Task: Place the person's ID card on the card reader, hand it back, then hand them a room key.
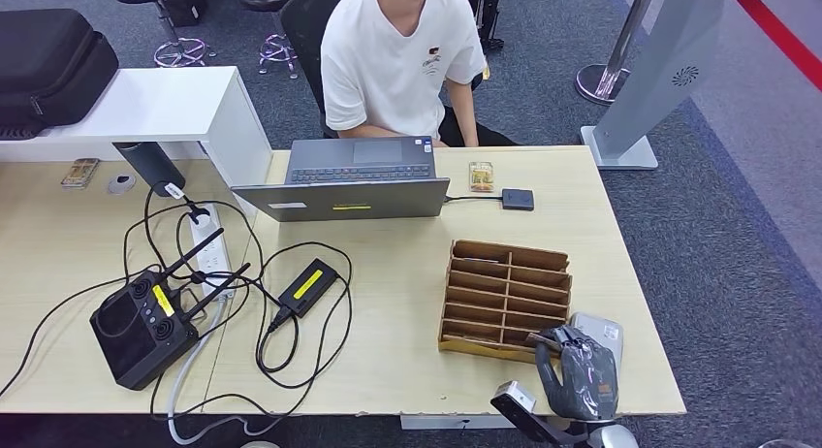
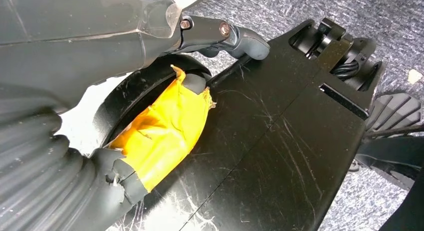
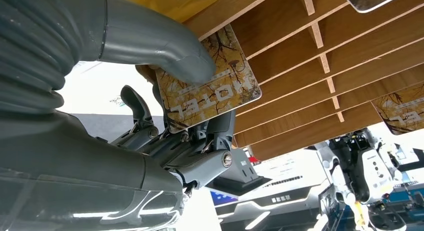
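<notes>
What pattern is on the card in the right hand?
Golden autumn-tree print with "HOTEL" lettering on the card, clearest in the right wrist view.

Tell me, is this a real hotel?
Probably a mock hotel desk in a robot lab: the right hand holds a HOTEL key card beside a wooden card rack, with a laptop and remote controller on the table.

Light wooden table (image 1: 87, 235), open grey laptop (image 1: 347, 181) at its far edge, black remote controller with antennas (image 1: 145, 322) among tangled black cables (image 1: 291, 341), black power brick with yellow label (image 1: 308, 286), black padded case (image 1: 48, 65) on white counter (image 1: 165, 104), two black stools (image 1: 271, 2) behind
</notes>
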Robot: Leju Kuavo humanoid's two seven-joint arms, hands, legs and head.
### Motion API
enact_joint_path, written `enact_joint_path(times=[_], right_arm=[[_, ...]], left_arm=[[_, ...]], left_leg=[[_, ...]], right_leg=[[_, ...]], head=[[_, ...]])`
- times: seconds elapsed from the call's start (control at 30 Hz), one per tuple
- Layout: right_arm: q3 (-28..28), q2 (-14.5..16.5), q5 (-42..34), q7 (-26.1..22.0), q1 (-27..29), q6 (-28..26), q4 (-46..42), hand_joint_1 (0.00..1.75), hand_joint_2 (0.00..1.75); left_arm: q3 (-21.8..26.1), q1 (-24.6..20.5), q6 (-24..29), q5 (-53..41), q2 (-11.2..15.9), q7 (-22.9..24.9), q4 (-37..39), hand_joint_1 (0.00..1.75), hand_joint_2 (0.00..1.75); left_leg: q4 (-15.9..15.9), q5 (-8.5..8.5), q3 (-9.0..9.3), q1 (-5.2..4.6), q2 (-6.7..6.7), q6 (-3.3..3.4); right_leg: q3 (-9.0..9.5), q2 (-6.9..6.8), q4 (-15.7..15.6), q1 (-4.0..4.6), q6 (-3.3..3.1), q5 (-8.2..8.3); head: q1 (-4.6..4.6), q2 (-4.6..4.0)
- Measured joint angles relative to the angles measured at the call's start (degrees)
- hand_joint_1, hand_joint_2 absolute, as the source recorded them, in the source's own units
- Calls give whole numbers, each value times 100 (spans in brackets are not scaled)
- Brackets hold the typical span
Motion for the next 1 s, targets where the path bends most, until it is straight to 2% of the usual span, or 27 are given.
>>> enact_joint_path(times=[0.47,1.0], right_arm=[[50,9,-223,-103,-19,0,-183,140,175],[855,-47,-675,188,-404,0,-628,140,175]], left_arm=[[-99,-12,18,-63,-4,34,0,0,175],[-210,-43,-38,-83,-21,68,0,0,175]], left_leg=[[0,0,-1,0,2,0],[0,2,0,1,4,-2]], right_leg=[[0,1,1,0,0,0],[0,3,2,0,-1,1]], head=[[0,0],[0,0]])
